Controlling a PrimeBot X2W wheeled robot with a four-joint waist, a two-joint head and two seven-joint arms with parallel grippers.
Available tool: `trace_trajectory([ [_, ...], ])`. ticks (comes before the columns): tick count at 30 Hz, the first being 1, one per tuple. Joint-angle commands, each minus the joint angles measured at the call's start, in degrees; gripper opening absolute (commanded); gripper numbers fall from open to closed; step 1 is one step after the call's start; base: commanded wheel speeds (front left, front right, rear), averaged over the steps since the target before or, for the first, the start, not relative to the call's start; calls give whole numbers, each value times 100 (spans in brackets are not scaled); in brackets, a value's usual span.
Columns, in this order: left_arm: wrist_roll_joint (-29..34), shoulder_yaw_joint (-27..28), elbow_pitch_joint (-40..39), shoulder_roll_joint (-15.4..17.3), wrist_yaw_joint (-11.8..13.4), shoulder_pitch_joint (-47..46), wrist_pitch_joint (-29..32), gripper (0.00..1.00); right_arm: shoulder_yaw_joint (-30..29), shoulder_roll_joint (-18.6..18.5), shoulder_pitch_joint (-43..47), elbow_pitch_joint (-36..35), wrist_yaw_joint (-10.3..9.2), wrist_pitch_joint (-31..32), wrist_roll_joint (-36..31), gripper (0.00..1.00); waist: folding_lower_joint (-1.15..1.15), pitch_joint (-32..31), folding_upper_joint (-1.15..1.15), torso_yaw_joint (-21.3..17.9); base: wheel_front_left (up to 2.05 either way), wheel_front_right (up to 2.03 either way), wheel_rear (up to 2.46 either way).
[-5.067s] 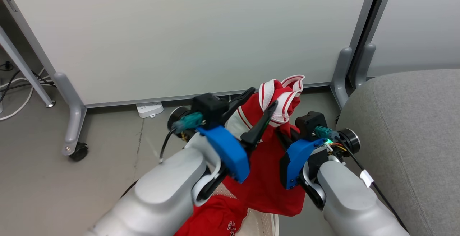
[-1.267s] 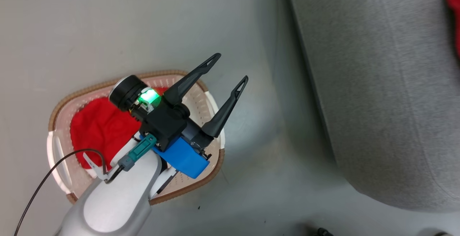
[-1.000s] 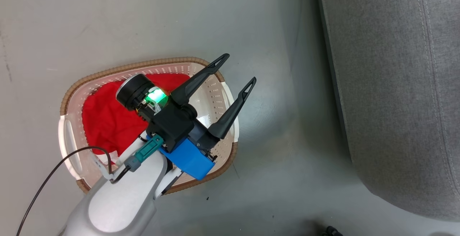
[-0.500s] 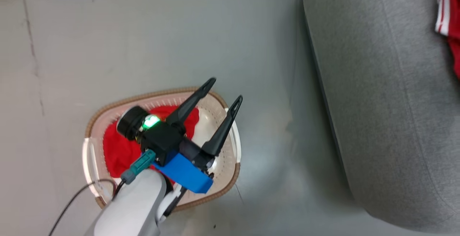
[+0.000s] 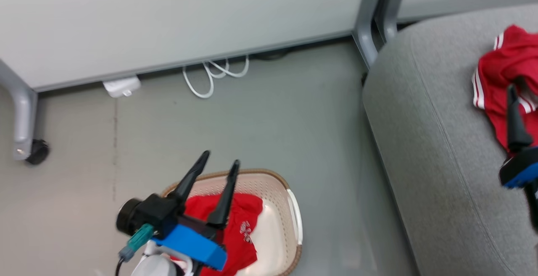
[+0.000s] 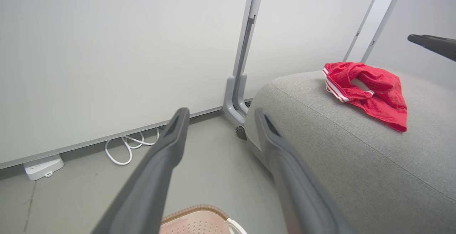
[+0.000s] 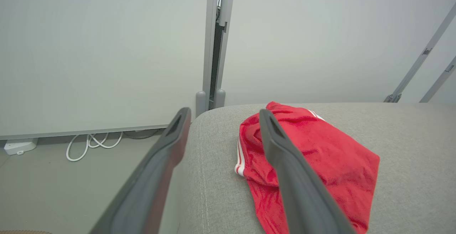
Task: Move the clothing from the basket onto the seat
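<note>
Lying on seat, red garment below right fingers

The basket runs off the head view's bottom edge; the left gripper hides part of its red garment. The white mark is too small to read.

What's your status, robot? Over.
Left claw, right claw open, empty. Striped red garment on seat, printed red garment in basket. White cable clear of path.

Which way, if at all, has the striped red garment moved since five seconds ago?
Yes: rightward. The striped red garment hung left of the grey seat; now it lies on it.
</note>
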Motion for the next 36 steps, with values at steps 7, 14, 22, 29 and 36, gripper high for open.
trace_trajectory([
  [7, 259, 829, -73, -78, -19, 656, -20, 100, 175, 582, 1170, -1279, -6, 149, 211, 100, 3, -684, 0, 572, 0, 0, 0],
  [14, 432, 1391, -204, -139, -20, 1048, -21, 100, 331, 1148, 1877, -1815, -5, 104, -227, 100, 3, -898, 0, 869, 0, 0, 0],
  [22, 487, 1753, -275, -207, -21, 1221, -21, 100, 437, 1501, 2378, -1893, -6, -60, -708, 100, 3, -1013, 0, 1052, 0, 0, 0],
  [29, 538, 1821, -291, -213, -21, 1248, -21, 100, 462, 1636, 2516, -1927, -6, -127, -835, 100, 3, -1003, 0, 1057, 0, 0, 0],
  [36, 549, 1754, -261, -212, -22, 1210, -21, 100, 491, 1676, 2466, -1860, -6, -180, -836, 100, 3, -944, 0, 1006, 0, 0, 0],
])
